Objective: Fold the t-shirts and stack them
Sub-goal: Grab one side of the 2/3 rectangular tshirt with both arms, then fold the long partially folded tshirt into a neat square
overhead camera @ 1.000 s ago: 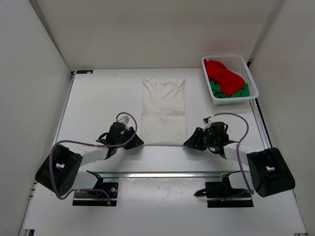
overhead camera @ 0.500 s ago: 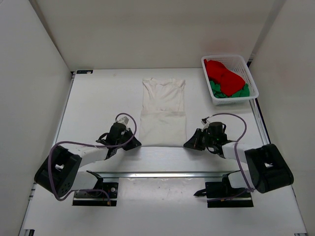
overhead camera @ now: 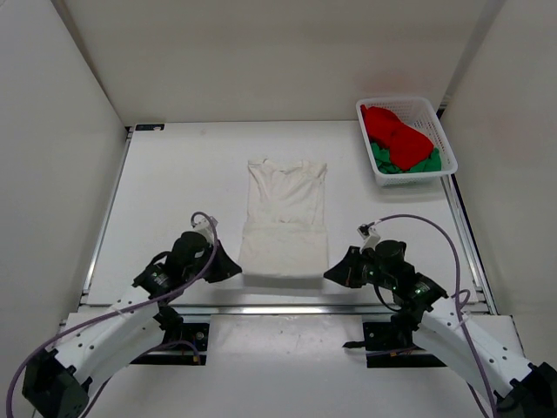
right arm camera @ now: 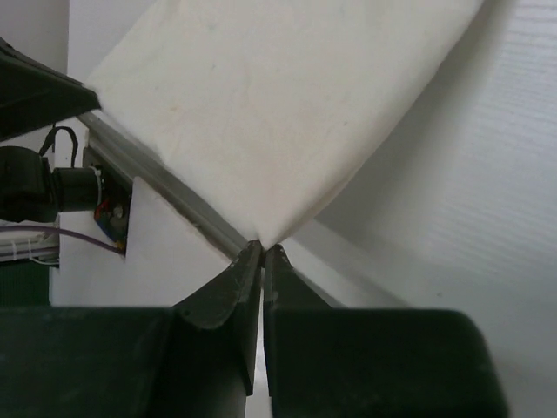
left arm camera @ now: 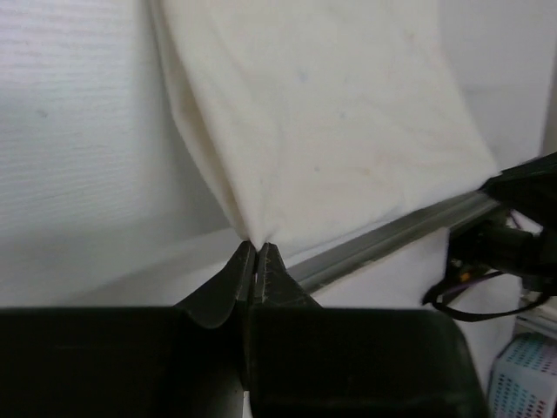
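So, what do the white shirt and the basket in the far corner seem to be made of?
The white shirt looks like soft, matte cloth, perhaps cotton knit: it drapes and creases toward its pinched corners. The basket looks like white moulded plastic, judging by its stiff, even lattice walls; its sheen is unclear.

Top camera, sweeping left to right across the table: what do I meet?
left gripper → white t-shirt → right gripper → white basket
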Robot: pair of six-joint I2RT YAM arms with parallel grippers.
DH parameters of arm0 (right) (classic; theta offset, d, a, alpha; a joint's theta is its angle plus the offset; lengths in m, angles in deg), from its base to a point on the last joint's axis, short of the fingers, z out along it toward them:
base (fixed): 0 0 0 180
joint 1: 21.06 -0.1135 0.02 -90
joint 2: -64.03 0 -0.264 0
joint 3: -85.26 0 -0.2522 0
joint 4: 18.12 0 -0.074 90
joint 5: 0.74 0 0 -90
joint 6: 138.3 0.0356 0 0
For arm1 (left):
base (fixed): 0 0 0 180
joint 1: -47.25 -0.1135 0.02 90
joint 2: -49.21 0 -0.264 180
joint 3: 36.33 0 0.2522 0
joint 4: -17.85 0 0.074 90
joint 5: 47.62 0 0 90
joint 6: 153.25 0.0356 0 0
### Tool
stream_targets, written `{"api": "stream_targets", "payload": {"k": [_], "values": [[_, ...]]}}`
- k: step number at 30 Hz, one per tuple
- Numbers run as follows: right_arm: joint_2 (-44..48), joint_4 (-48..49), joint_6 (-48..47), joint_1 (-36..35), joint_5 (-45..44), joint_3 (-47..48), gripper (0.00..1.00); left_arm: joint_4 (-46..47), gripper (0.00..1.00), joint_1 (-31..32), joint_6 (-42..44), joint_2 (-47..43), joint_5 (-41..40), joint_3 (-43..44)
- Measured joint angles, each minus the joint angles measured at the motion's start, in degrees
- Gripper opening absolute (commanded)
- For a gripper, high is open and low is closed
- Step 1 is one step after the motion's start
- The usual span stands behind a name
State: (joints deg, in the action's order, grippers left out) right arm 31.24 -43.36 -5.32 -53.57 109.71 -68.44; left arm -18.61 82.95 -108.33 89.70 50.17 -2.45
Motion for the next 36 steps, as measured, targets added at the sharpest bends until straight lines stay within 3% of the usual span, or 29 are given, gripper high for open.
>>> {"api": "stream_targets", "payload": {"k": [5, 11, 17, 22, 28, 30, 32, 34, 36], "values": [[-3.52, -8.70, -0.96, -0.50, -2.19, 10.99, 0.00, -5.53, 0.00, -2.25, 0.28, -0.17, 0.81, 13.70], [-18.82, -6.32, -7.30, 9.35, 1.66, 28.22, 0.00, 2.38, 0.00, -6.95, 1.64, 9.62, 3.21, 25.57], [-40.15, -1.05, -10.54, 22.21, 8.46, 39.80, 0.00, 10.47, 0.00, -14.93, 2.05, 31.30, 4.90, 32.48], [-61.51, 1.22, -11.45, 25.46, 13.55, 56.26, 0.00, 13.68, 0.00, -19.34, 2.10, 52.11, 4.87, 43.63], [-84.48, -0.52, -11.69, 25.79, 16.50, 80.32, 0.00, 15.63, 0.00, -22.38, 1.09, 67.32, 3.67, 54.23], [-91.73, -2.45, -11.74, 25.83, 17.29, 89.18, 0.04, 16.13, 0.15, -23.06, 0.81, 71.52, 3.06, 58.23], [-98.49, -4.15, -11.78, 25.83, 17.84, 98.29, 0.25, 17.53, 0.29, -23.76, 0.20, 74.86, 2.64, 60.85], [-104.43, -6.97, -12.24, 25.88, 18.03, 107.41, 0.35, 18.08, 0.52, -24.79, -0.42, 77.05, 1.95, 62.20], [-109.87, -10.82, -13.18, 25.90, 17.97, 117.35, 0.43, 18.49, 0.61, -26.49, -1.38, 78.49, 1.38, 62.97]]}}
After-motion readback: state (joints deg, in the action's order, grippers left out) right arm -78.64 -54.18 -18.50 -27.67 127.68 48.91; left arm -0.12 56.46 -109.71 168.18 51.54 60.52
